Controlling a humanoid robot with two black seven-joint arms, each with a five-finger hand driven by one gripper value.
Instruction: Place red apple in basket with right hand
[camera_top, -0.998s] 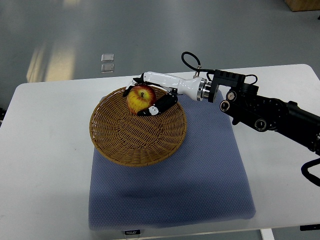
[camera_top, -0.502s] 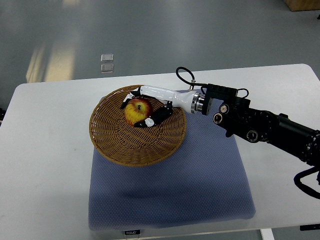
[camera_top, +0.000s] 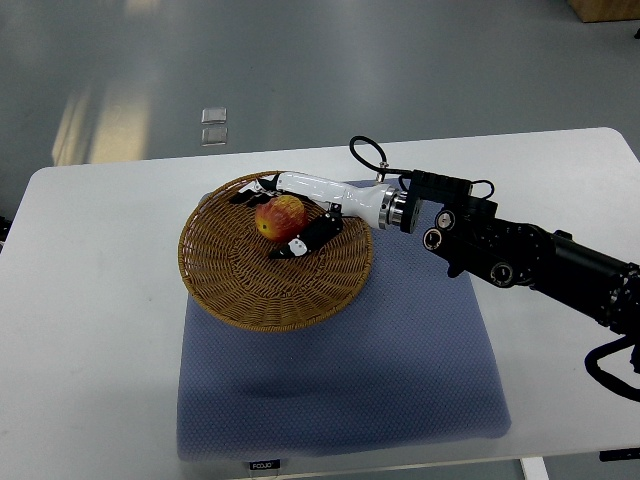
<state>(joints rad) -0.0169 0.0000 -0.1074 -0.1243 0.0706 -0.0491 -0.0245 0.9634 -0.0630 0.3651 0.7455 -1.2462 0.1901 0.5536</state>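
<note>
White counter (camera_top: 90, 300) carries everything. On it a blue-grey mat (camera_top: 400, 370), likely padding and a fixed work zone. The wicker basket (camera_top: 235, 295) sits on the mat's far-left corner, partly overhanging onto the counter, within easy reach of the arm coming in from the right.

Right arm (camera_top: 530, 262) stretches across from the right edge, wrist low, so the right hand (camera_top: 295, 215) is inside the basket's far half. Left arm not visible.

Red apple (camera_top: 279, 216) is in the basket, on the weave or a hair above it; can't tell which from this angle. Fingers (camera_top: 305, 235) look loosened around it: one dark finger lies alongside the near-right side, others behind it at the rim. Contact vs. small gap is unclear, so grip state is not certain.

Judgement: placement essentially done, release stage. Risk is the apple rolling down the sloped weave once the fingers clear.
</note>
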